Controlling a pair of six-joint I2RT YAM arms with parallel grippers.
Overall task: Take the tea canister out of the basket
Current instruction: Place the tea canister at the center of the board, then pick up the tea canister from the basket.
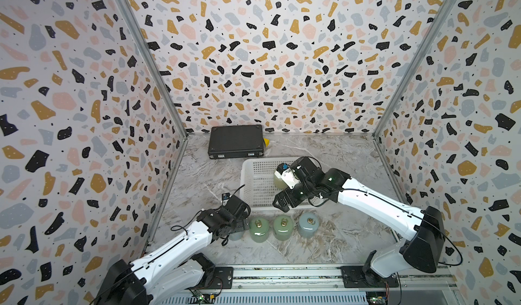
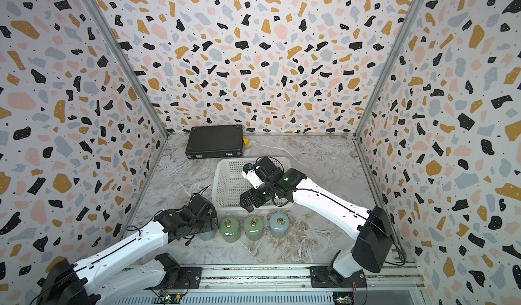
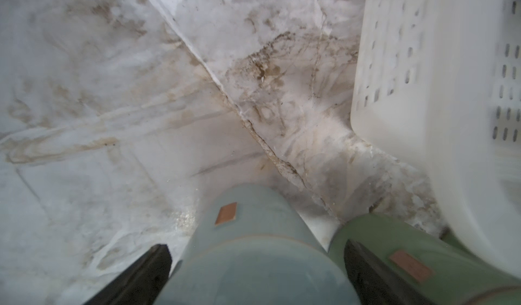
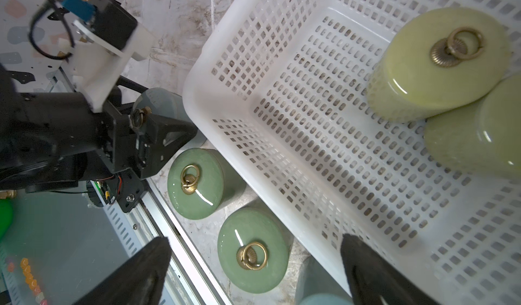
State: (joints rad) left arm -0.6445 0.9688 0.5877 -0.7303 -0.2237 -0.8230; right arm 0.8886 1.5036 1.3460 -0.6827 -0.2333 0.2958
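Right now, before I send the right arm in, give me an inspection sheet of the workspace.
surface: marble-pattern table, nothing spilled.
job's things: white basket holds two yellow-green canisters side by side; grey-blue canister, two green canisters and pale blue canister stand in a row before it.
clutter: black case by the back wall, small yellow item beside it.
grippers: left gripper jaws open either side of the grey-blue canister; right gripper open, empty, above the basket's near rim.
cables: black cables along both arms, no snag seen.
surroundings: terrazzo-pattern walls on three sides, rail in front.
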